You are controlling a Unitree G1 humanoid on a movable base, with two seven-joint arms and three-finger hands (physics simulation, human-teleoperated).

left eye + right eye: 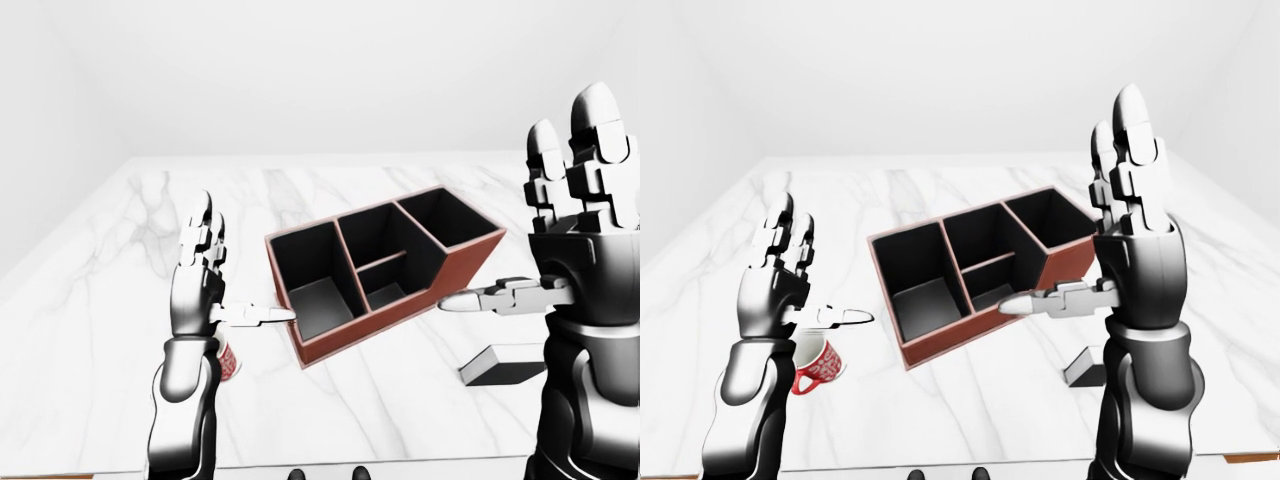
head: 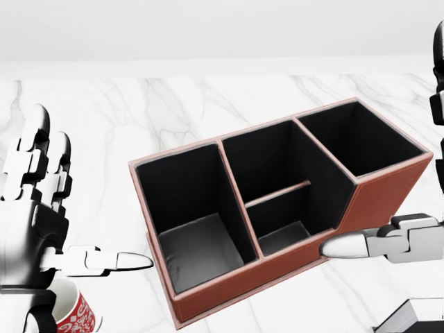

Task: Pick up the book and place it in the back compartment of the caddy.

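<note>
The book [image 1: 503, 364] stands upright on the marble table [image 1: 120, 260], a dark slab with a pale page edge, just beside the caddy [image 2: 277, 208] on its lower-right side in the left-eye view and well below the caddy's tall end. It sits close under the right hand [image 1: 580, 210], while the left hand [image 1: 200, 275] is on the far side of the caddy from it, so the right arm is judged the nearer one for the pick. The book's long axis appears to run roughly left to right, at an angle to the caddy's long side, though most of it is cut off in the head view. Both hands are raised with fingers [image 1: 1130, 140] spread upward and thumbs pointing in toward the caddy, holding nothing. The caddy is a brown box with black lining: one large compartment at its left end in the head view, a middle section split by a low divider, and a tall compartment at its upper right end; all look empty. A red patterned mug [image 1: 818, 366] rests on the table below the caddy's left end, under the left hand.
</note>
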